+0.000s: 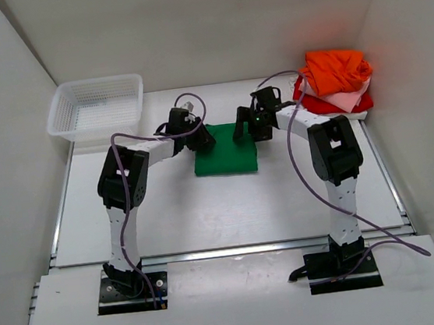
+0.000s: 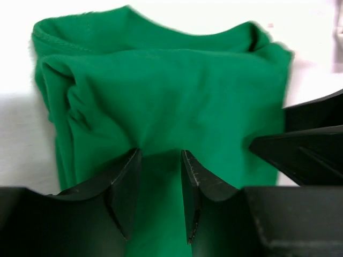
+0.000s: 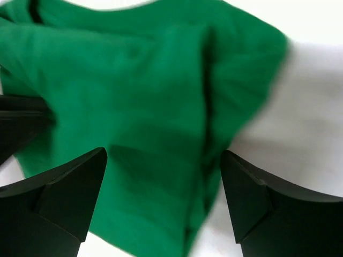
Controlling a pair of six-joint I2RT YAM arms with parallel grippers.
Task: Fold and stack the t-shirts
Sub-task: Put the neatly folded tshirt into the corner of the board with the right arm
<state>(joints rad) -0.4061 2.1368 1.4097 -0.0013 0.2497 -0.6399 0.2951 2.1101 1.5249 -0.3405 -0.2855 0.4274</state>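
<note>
White table enclosed by white walls. At the centre lies the green t-shirt, flat and folded into a compact rectangle. The left gripper sits at its far left edge, jaws partly open over the cloth, not pinching it. The right gripper hangs over the far right edge, jaws spread wide and holding nothing. Far left is a mesh basket. In the far right corner, an orange t-shirt is heaped on a pale pink t-shirt and a red t-shirt. The cloth is judged light, limp and prone to unfolding; best gripped at the folded edges, through all layers, on both sides together
</note>
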